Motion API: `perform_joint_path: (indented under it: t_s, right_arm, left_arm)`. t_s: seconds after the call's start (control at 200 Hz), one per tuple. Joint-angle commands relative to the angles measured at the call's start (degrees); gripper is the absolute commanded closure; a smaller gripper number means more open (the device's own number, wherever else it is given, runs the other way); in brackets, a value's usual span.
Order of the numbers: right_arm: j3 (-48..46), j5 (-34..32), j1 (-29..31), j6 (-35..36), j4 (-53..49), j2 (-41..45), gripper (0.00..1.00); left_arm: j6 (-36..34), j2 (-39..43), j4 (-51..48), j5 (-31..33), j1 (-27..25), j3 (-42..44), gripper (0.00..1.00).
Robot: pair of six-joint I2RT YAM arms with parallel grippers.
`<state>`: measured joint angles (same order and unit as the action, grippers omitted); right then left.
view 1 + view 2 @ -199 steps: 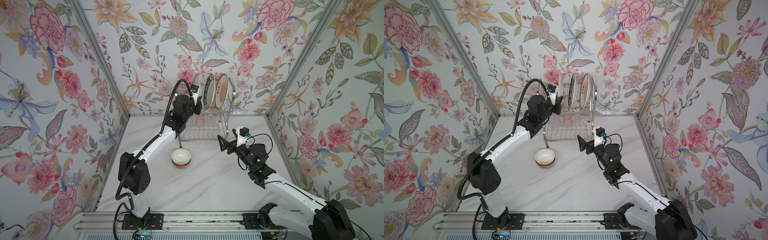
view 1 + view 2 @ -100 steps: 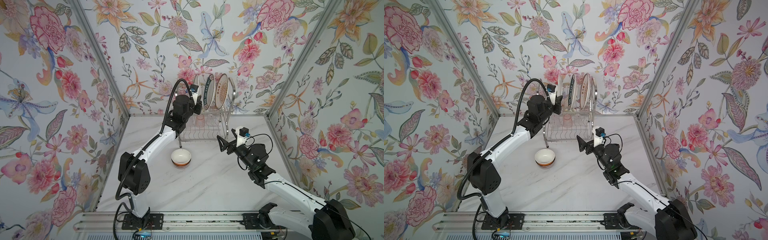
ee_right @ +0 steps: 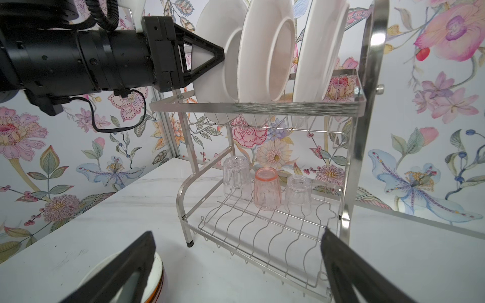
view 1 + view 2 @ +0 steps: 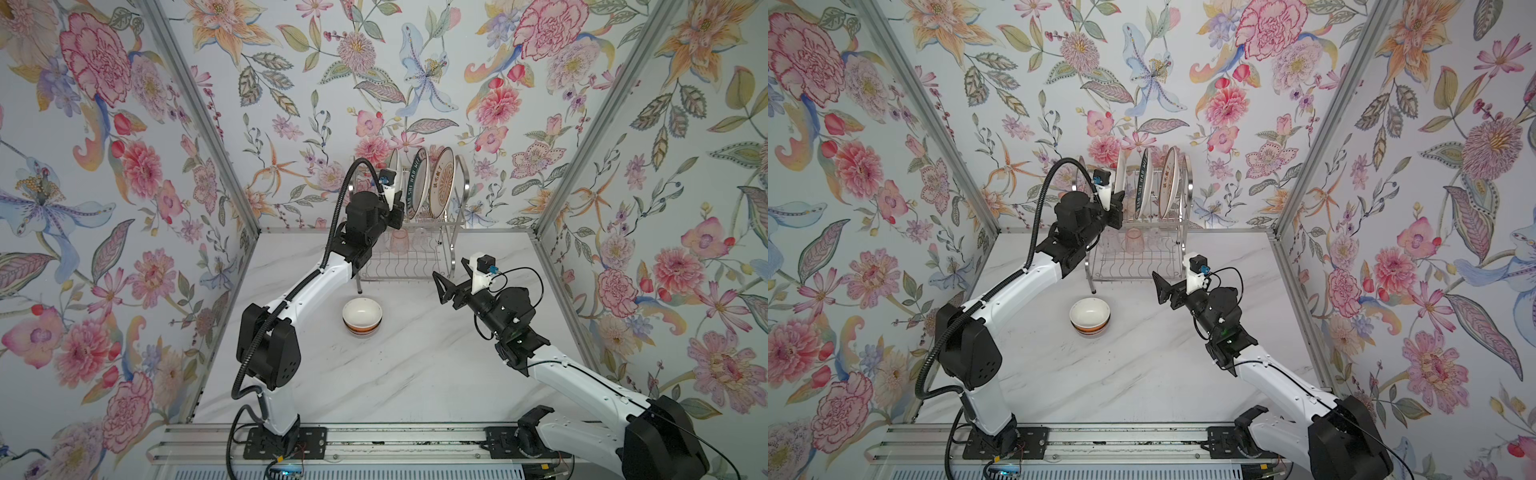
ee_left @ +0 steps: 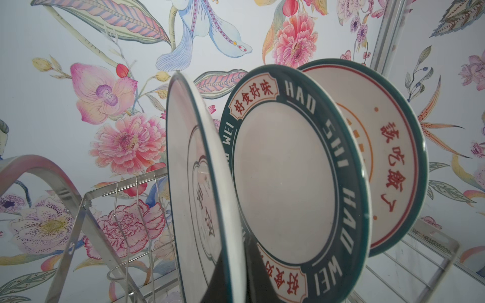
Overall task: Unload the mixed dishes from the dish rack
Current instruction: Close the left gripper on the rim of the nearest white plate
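Three plates stand on edge in the upper tier of the dish rack (image 3: 262, 107), at the tabletop's twelve o'clock: white plate (image 5: 194, 183), teal-lettered plate (image 5: 286, 183) and sunburst plate (image 5: 393, 157). Three glasses sit upside down on the lower tier, one pink glass (image 3: 267, 189) between two clear glasses (image 3: 236, 175). A stack of bowls rests on the marble tabletop (image 4: 415, 374), at the rack's six o'clock. The left claw (image 3: 219, 56) is clamped on the white plate's rim. The right claw (image 4: 439, 288) gapes empty at the bowls' two o'clock. Flowered walls (image 4: 124, 166) enclose three sides.

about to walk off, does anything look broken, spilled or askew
Nothing stands out. The plates stand in the dish rack's top slots, glasses sit upside down below, and the bowls sit upright on the table.
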<state>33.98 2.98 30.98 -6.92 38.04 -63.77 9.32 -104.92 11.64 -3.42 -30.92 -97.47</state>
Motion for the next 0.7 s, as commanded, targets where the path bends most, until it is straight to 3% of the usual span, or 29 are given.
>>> perform_joint_path:
  t_s: [0.0,0.696]
  right_arm:
    - [1.7,1.0,-0.4,-0.2,1.2,-0.5,0.01]
    - [3.1,2.3,-0.4,-0.8,1.6,-2.1,0.01]
  left_arm:
    - [-1.1,0.2,3.8,-0.7,-0.3,-0.2,0.98]
    - [-1.8,6.4,17.2,-2.0,-0.3,4.3,1.0]
